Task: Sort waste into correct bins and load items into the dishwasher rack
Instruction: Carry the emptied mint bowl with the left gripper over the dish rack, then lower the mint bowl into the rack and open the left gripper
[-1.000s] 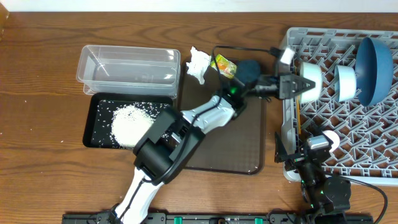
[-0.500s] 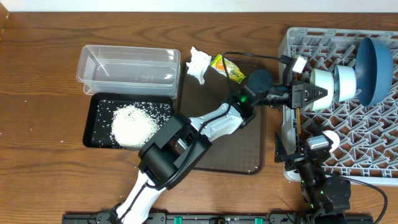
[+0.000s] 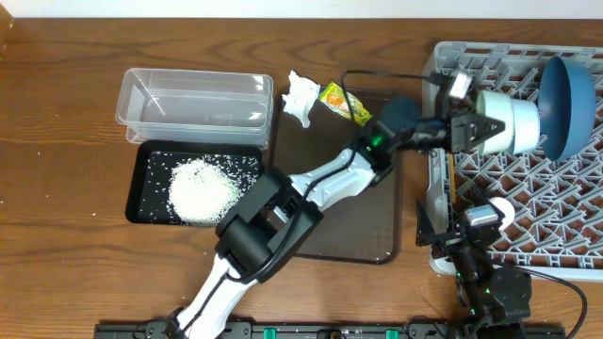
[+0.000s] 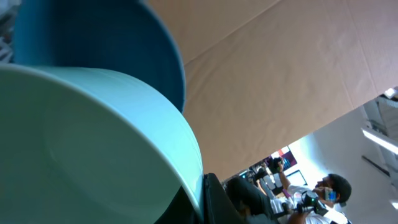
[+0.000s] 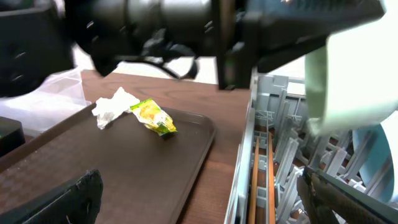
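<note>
Pale-green bowl point(image 3: 495, 118) pinched in left fingers point(image 3: 468, 131), over dishwasher rack point(image 3: 565, 212) beside pale-blue bowl point(image 3: 526, 122); next seat between pegs, release. Right fingers point(image 5: 68, 199) spread, empty.

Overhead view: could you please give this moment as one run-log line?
left gripper: shut on pale-green round bowl, over grey plastic dishwasher rack | right gripper: open, empty | crumpled white tissue, yellow-green snack wrapper: not binned

Lab: people point(image 4: 330, 186), screens point(image 4: 290, 178) in background

glossy pale-green bowl point(image 4: 93, 143), grey plastic rack point(image 3: 546, 200)
</note>
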Robot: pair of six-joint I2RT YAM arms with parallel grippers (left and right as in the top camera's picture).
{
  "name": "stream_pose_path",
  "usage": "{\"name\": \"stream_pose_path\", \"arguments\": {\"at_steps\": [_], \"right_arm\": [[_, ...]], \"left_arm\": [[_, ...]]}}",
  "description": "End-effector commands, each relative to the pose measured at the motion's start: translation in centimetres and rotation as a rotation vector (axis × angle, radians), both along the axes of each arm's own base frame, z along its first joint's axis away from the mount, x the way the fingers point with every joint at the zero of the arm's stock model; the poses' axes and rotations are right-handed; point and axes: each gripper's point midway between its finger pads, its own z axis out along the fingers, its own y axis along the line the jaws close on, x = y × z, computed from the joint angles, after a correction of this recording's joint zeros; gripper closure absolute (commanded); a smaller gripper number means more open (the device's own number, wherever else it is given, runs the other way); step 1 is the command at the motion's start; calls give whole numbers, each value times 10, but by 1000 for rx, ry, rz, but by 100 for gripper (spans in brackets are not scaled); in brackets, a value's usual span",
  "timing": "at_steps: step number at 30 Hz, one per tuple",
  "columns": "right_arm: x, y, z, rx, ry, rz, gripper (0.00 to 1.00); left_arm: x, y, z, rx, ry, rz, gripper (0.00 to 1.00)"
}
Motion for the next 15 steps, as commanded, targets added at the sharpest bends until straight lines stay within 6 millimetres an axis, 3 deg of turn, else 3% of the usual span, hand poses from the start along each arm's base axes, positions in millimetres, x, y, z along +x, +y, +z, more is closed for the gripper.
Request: {"name": "stream_pose_path", "arguments": {"at_steps": [1,4,10,15], "right_arm": [[1,-4,0,18,2,-16,1],[1,-4,0,18,2,-16,1],[1,-4,0,18,2,-16,1],[1,-4,0,18,2,-16,1]], "left_arm": [[-3,-12,7,-23,-57,-77,94],[-1,-18,3,-17,-43,-96,94],[3,-22,-25,27,12,-99,94],[3,-22,-30,35,29,-106,94]]}}
